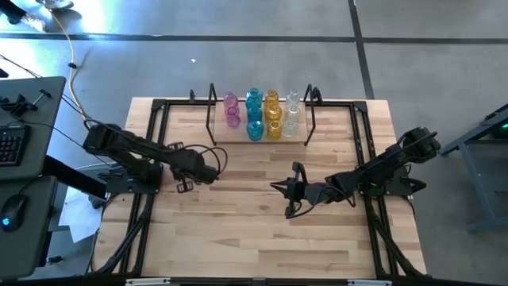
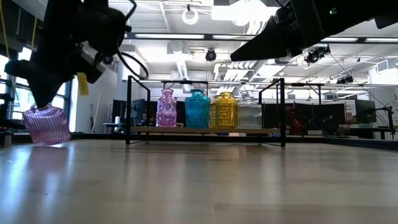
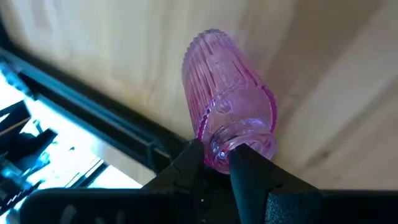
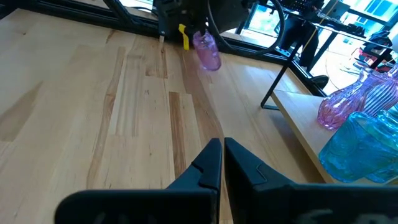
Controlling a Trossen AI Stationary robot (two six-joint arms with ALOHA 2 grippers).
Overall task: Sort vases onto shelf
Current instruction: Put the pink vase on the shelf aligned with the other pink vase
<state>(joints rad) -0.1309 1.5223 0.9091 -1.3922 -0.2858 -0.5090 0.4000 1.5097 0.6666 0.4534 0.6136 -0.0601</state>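
high view: the left gripper hangs at the table's left rail; the shelf already holds pink, teal, yellow and clear vases in colour columns.
low view: it carries a pink vase tilted, just off the wood.
left wrist view: fingers pinch its neck, likely for upright placing.
right wrist view: the right gripper is closed, empty.

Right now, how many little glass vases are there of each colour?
Pink ribbed glass vases: 3 (one is in the left gripper)
Teal-blue glass vases: 3
Yellow glass vases: 3
Clear glass vases: 3
Total: 12
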